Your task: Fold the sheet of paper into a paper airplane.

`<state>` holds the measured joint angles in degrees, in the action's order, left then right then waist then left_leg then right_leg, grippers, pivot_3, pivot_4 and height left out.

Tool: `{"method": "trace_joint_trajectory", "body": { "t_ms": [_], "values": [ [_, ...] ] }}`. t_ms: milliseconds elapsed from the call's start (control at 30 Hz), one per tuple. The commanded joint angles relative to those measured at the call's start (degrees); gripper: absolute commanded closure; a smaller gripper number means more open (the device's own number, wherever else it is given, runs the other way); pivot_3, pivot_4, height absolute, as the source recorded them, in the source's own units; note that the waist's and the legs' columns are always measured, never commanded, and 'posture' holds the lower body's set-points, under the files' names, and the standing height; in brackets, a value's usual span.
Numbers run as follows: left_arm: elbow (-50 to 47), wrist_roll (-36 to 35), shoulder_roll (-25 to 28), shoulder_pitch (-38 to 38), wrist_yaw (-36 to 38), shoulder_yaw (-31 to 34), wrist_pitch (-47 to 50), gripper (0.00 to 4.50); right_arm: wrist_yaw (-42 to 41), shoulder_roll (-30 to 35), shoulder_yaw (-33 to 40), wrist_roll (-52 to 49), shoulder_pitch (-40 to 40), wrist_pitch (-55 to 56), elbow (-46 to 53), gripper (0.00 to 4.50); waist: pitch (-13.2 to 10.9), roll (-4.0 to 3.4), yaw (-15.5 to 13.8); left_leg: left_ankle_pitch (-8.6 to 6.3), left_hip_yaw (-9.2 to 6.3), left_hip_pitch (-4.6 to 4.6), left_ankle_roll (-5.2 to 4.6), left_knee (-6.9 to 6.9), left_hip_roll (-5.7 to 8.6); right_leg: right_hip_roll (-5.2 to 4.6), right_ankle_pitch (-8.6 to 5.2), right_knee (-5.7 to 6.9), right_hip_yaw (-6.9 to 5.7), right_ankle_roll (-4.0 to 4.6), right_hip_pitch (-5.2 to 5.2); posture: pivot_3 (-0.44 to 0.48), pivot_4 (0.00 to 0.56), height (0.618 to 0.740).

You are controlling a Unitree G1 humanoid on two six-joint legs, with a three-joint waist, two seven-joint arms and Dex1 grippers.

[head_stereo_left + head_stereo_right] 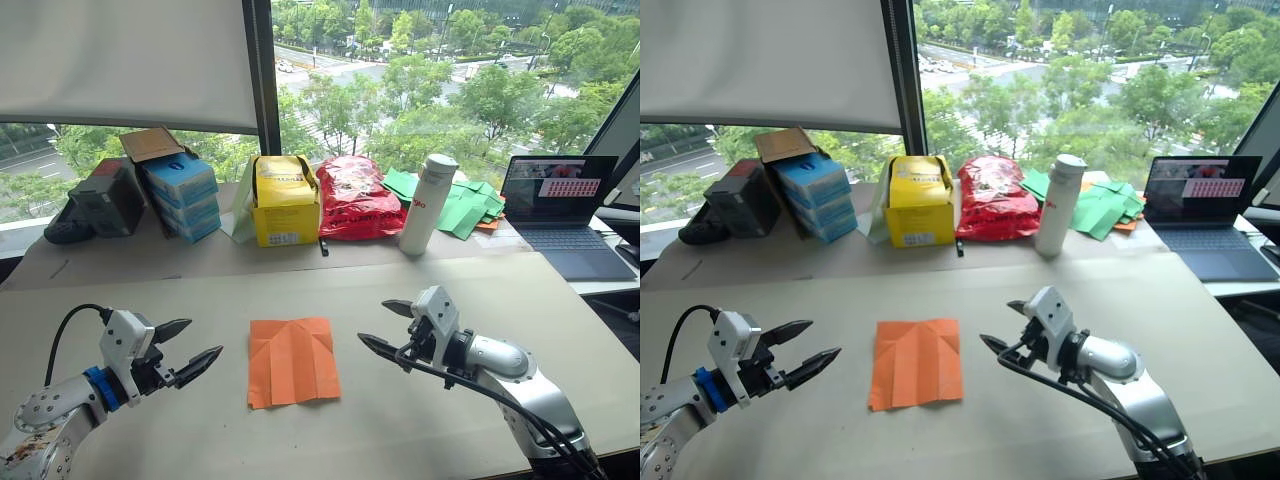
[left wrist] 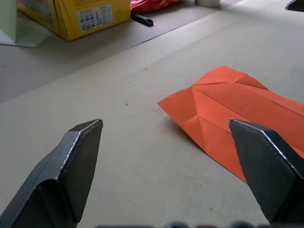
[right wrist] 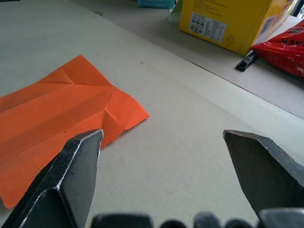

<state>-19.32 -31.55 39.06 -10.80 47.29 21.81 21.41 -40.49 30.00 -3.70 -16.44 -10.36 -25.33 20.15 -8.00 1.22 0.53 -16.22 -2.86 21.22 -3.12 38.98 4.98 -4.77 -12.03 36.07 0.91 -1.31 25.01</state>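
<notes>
The orange sheet of paper (image 1: 292, 361) lies flat on the table between my two arms, squarish, with crease lines and its far corners spread out. My left gripper (image 1: 186, 348) hovers open to the left of the sheet, a short gap away, holding nothing. My right gripper (image 1: 388, 326) is open on the sheet's right side, also apart from it and empty. In the left wrist view the paper (image 2: 237, 114) lies just beyond the fingers (image 2: 71, 166). The right wrist view shows the paper (image 3: 57, 123) beside its fingers (image 3: 266, 166).
Along the back of the table (image 1: 180, 420) stand stacked blue boxes (image 1: 182, 194), a yellow box (image 1: 284, 200), a red plastic bag (image 1: 357, 197), a white bottle (image 1: 427, 204), green paper pieces (image 1: 462, 205) and an open laptop (image 1: 562, 212). A black marker (image 1: 323, 247) lies near the yellow box.
</notes>
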Motion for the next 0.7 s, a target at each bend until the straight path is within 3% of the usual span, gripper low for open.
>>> {"method": "trace_joint_trajectory", "body": {
  "t_ms": [33,533,700],
  "values": [
    [-0.4,0.7,0.4,0.8,0.1,-0.2,-1.1,0.00,0.3,0.0,0.6,0.0,-0.2,1.9,1.9,0.04,0.0,0.00,0.0,0.00,0.00,0.00,0.00,0.00,0.00,0.00,0.00,0.00,0.00,0.00,0.00,0.000,0.150,0.740],
    [1.1,1.4,-0.2,4.0,1.3,-4.1,-0.6,0.00,1.4,0.0,0.4,0.5,0.2,0.9,2.6,0.04,0.0,0.00,0.0,0.00,0.00,0.00,0.00,0.00,0.00,0.00,0.00,-0.01,-0.01,0.00,-0.01,0.000,0.150,0.740],
    [1.4,1.9,-1.8,11.8,2.9,-13.2,1.6,1.44,2.2,-0.3,-0.1,0.8,0.2,0.5,3.1,0.00,0.0,0.00,-0.5,0.00,0.00,0.00,0.00,0.01,0.02,-0.03,0.00,-0.01,-0.03,0.00,-0.02,0.000,0.150,0.740]
  ]
}}
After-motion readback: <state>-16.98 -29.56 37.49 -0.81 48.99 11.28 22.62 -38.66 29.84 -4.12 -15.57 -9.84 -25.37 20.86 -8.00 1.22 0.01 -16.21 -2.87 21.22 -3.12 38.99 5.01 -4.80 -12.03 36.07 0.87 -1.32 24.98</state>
